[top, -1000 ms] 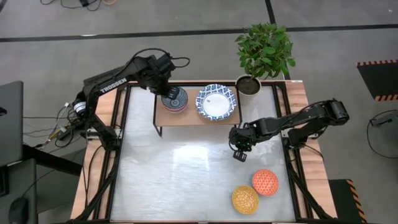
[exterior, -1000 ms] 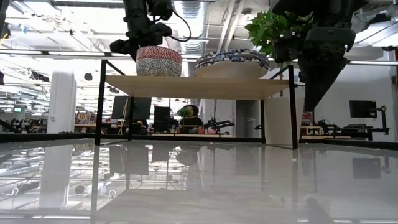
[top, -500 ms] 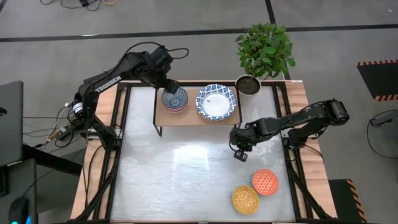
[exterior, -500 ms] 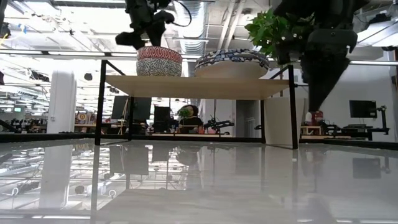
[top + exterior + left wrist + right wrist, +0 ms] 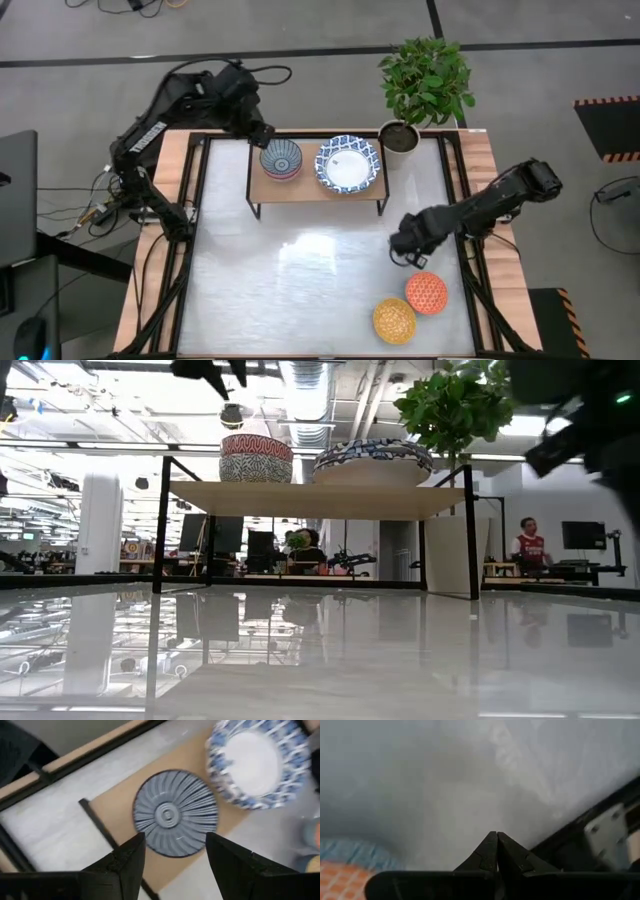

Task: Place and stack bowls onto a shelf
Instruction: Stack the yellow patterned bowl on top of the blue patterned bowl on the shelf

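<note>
Right end effector [image 5: 408,256] with fingers pressed together, empty, low over the surface [image 5: 300,290], just beside the orange-red bowl [image 5: 427,292]; looks lined up to collect that one next. Fingertips [image 5: 496,845] meeting at a point in the right wrist view, orange pattern at the corner. Yellow-orange bowl [image 5: 394,320] touching or nearly touching the orange-red one, both near the front right of the surface, well apart from the shelf [image 5: 318,190].

Left end effector [image 5: 258,132] partly open, holding nothing, above the shelf's back left corner, behind the grey-blue bowl [image 5: 175,813]. Stack of two small bowls upright on the shelf's left end, leaving room to nest more smalls in it. Wide blue-and-white bowl [image 5: 348,164] just beside it, on the shelf's right end; in the low view looks like a stack, count unclear. Right end of shelf taken up by it. Plant pot [image 5: 399,137] beyond the shelf's right end.
</note>
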You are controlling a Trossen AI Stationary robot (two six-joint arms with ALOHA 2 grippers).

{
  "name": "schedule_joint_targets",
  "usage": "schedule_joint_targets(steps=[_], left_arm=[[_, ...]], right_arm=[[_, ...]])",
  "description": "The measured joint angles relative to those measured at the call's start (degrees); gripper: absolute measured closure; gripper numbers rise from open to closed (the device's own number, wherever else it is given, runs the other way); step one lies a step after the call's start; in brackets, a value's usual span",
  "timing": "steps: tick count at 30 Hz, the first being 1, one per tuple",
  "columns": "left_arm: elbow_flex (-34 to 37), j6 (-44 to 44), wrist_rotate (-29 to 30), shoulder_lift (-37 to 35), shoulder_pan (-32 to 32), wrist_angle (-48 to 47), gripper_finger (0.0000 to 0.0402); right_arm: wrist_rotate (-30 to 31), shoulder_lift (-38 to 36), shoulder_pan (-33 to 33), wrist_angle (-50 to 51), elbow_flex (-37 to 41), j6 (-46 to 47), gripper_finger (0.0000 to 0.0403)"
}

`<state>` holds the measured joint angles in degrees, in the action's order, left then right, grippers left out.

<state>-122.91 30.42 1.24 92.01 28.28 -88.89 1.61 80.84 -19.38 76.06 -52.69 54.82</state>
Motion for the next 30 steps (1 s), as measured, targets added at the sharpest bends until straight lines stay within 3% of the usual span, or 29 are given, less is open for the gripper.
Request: schedule_joint_targets(steps=[5,12,19,25,30], left_arm=[[-5.6,3.4,0.7,-0.1,-7.0,1.2,0.0209],[-4.6,7.5,2.0,0.9,-22.2,12.7,0.0209],[-4.3,8.6,13.7,4.7,-35.2,17.8,0.0209],[-4.3,9.6,14.3,10.7,-41.5,19.3,0.0209],[-4.3,12.3,14.6,17.0,-44.5,25.2,0.0210]], right_arm=[[-4.8,0.0,-7.4,2.5,0.0,8.5,0.0369],[-8.2,0.0,-13.9,2.5,0.0,19.8,0.0369],[-14.7,0.0,-19.8,0.8,0.0,31.0,0.0369],[-16.4,0.0,-24.1,-3.9,0.0,43.0,0.0369],[-15.1,0.0,-27.2,-7.3,0.0,46.6,0.0369]])
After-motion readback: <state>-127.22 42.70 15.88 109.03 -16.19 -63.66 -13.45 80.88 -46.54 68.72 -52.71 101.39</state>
